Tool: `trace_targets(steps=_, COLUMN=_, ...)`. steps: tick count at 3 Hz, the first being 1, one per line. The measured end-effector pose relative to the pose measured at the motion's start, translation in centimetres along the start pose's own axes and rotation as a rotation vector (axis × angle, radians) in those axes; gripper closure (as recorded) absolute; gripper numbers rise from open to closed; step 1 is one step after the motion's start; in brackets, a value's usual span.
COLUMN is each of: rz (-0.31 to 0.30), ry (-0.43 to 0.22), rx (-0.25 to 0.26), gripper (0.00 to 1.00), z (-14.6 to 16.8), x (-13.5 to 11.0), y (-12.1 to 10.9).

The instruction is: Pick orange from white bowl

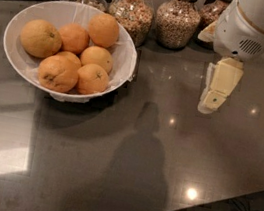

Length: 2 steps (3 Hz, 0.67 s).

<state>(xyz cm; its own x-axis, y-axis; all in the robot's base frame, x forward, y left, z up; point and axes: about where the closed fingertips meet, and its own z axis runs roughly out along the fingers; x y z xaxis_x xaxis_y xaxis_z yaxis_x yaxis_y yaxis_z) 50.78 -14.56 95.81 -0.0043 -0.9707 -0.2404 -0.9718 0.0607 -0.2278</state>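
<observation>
Gripper [207, 105] downward, right of white bowl [47, 9]

We see the large, pale yellowish-orange round orange [41, 38], its skin dimpled and a small dark stem dot turned to the right, lying at the left side of the wide, shallow white bowl [52, 8]. It rests against the smaller, deeper-orange fruits [96, 58] just beside it. The bowl, lined with a thin translucent white sheet, stands upright at the far left of the dark grey counter [109, 174]. We find the cream-coloured gripper [208, 103] well apart, hanging over the counter to the right.
</observation>
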Motion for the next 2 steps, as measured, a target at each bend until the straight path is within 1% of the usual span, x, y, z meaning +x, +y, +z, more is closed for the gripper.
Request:
trace_targets(steps=1, rz=-0.105, ry=-0.055, rx=-0.019, gripper=0.0, z=1.2, x=-4.2, y=-1.3)
trace_targets(steps=2, rz=-0.163, ry=-0.096, rx=-0.016, gripper=0.0, z=1.2, x=-6.4, y=-1.9)
